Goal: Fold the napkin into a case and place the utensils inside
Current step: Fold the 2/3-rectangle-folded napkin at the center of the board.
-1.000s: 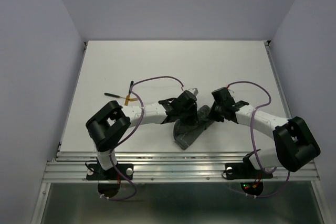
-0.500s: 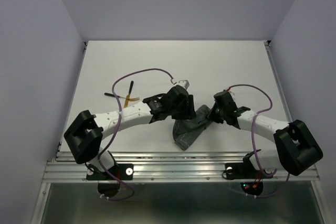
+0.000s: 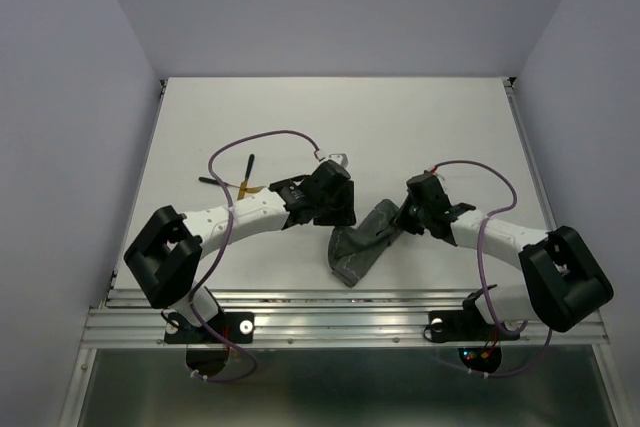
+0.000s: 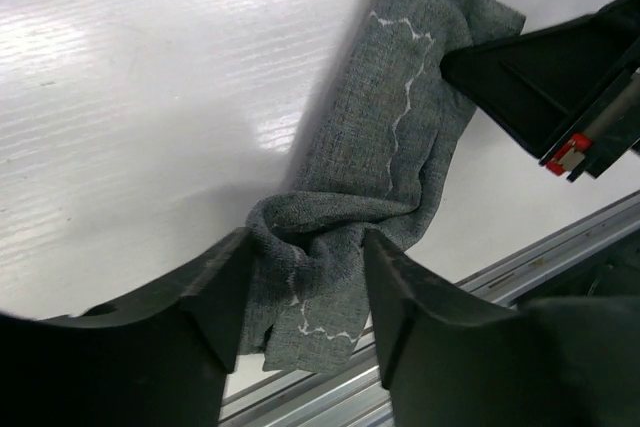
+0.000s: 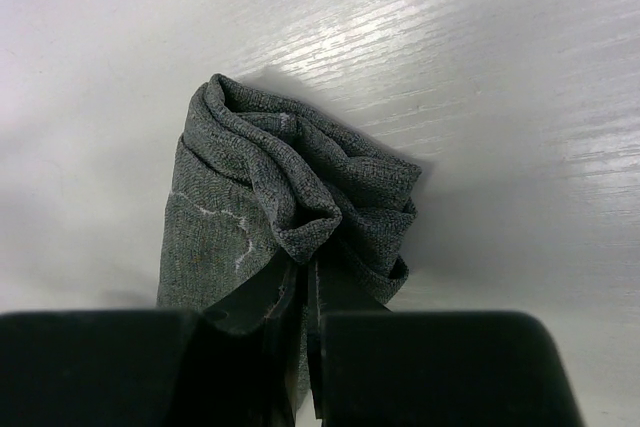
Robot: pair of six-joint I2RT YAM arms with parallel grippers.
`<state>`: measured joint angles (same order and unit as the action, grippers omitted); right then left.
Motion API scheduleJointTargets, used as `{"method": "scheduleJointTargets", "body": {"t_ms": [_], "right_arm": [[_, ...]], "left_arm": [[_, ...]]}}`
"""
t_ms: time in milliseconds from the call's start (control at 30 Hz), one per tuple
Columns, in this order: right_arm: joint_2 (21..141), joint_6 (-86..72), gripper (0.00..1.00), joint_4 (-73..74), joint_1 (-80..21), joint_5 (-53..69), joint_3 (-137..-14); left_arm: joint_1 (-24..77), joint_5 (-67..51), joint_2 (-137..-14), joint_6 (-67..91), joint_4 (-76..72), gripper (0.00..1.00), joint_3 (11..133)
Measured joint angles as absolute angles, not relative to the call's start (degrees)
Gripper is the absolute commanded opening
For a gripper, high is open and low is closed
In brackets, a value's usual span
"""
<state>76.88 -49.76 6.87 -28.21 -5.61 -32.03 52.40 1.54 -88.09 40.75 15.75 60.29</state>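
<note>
So the dark grey-green cloth napkin (image 3: 358, 244) is rolled into a narrow, lumpy tube, lying flat on the white table (image 3: 420, 127). Its long axis runs on a diagonal: the fatter end points back toward my bases and a bit left, the thinner end points away and to the right. The light stitched line zigzags along its length.

My right gripper (image 3: 402, 219) is clamped on the napkin's far right end, fingers pinched together on a fold of cloth. My left gripper (image 3: 343, 213) has its fingers spread apart and holds nothing. It hangs just left of the napkin's middle.

The thin gold-coloured metal utensils (image 3: 247, 188) lie well off to the napkin's left, and my white left forearm (image 3: 250, 219) stretches right between them and the napkin. A silver metal rail (image 3: 340, 312) runs just past the napkin's near end.
</note>
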Motion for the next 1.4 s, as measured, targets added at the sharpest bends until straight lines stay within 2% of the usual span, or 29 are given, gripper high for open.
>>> {"method": "scheduleJointTargets", "body": {"t_ms": [133, 267, 300, 367, 867, 1100, 1200, 1300, 1400], "right_arm": [[77.7, -49.6, 0.01, 6.3, -28.2, -5.5, -32.5], [79.5, -49.3, 0.01, 6.1, -28.2, -5.6, -34.1], [80.1, -49.3, 0.01, 6.0, -28.2, -5.6, -34.5], [80.8, -49.3, 0.01, 6.0, -28.2, -5.6, -35.1], [85.1, -54.4, 0.01, 4.9, -28.2, -6.4, -38.1], [85.5, -55.7, 0.02, 4.8, -28.2, -6.4, -38.4], [85.5, -55.9, 0.09, 4.8, -28.2, -6.4, -38.5], [85.5, -56.0, 0.18, 4.9, -28.2, -6.4, -38.5], [85.2, -56.1, 0.34, 4.9, -28.2, -6.3, -38.4]], "left_arm": [[52.4, -3.0, -88.9, 38.7, 13.2, 0.45, 57.5], [52.4, -8.1, -88.9, 36.8, 11.5, 0.22, 55.6], [52.4, -9.6, -89.0, 36.2, 10.8, 0.07, 55.4], [52.4, -11.2, -89.0, 35.7, 10.1, 0.0, 55.3], [54.2, -21.9, -89.2, 32.5, 5.6, 0.0, 54.3], [57.6, -21.1, -92.5, 32.5, 2.6, 0.16, 53.0], [58.8, -19.8, -94.3, 32.9, 2.0, 0.21, 52.9], [59.6, -18.8, -95.4, 33.4, 1.7, 0.22, 52.9], [60.3, -18.2, -96.0, 33.6, 1.7, 0.22, 52.9]]}}
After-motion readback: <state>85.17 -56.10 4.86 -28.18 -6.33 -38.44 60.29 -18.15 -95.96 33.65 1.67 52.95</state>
